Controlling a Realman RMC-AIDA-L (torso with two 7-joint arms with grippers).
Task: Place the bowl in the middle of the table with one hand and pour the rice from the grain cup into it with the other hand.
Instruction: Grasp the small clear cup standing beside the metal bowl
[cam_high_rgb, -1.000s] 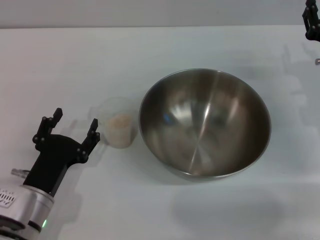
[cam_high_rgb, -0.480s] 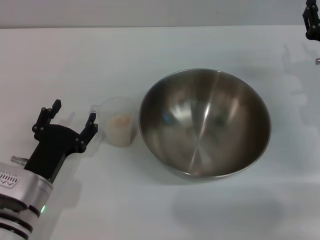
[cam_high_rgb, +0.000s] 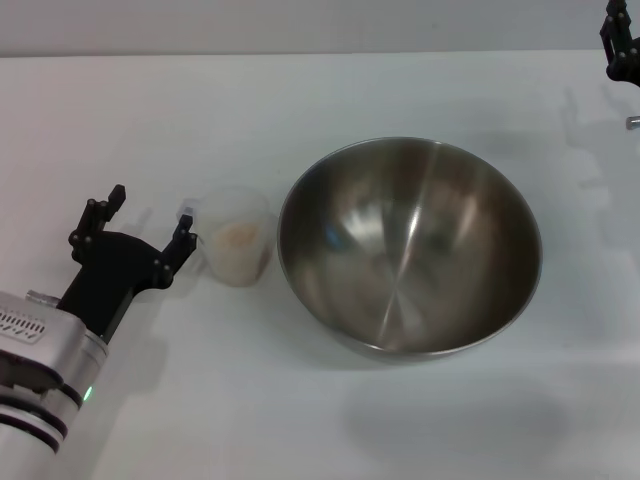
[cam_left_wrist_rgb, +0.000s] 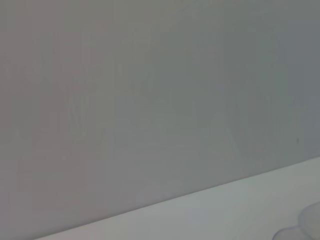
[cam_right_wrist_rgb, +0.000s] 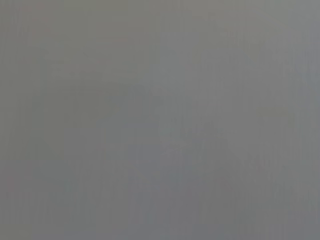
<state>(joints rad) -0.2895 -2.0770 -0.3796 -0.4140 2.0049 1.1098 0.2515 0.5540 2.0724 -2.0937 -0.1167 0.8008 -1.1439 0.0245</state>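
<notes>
Since a second earlier, my left gripper (cam_high_rgb: 148, 220) had crept up beside the grain cup (cam_high_rgb: 237, 237), jaws spread. Bowl (cam_high_rgb: 410, 245) sat placed; next I'd close on the cup's handle, probably. Right gripper (cam_high_rgb: 620, 45) idled far off, its jaws part open.

Left claw (cam_high_rgb: 143, 221) spread wide; right claw (cam_high_rgb: 620, 45) parked far.

No readable text anywhere; faint markings on the left arm (cam_high_rgb: 25, 330) seem illegible.
</notes>
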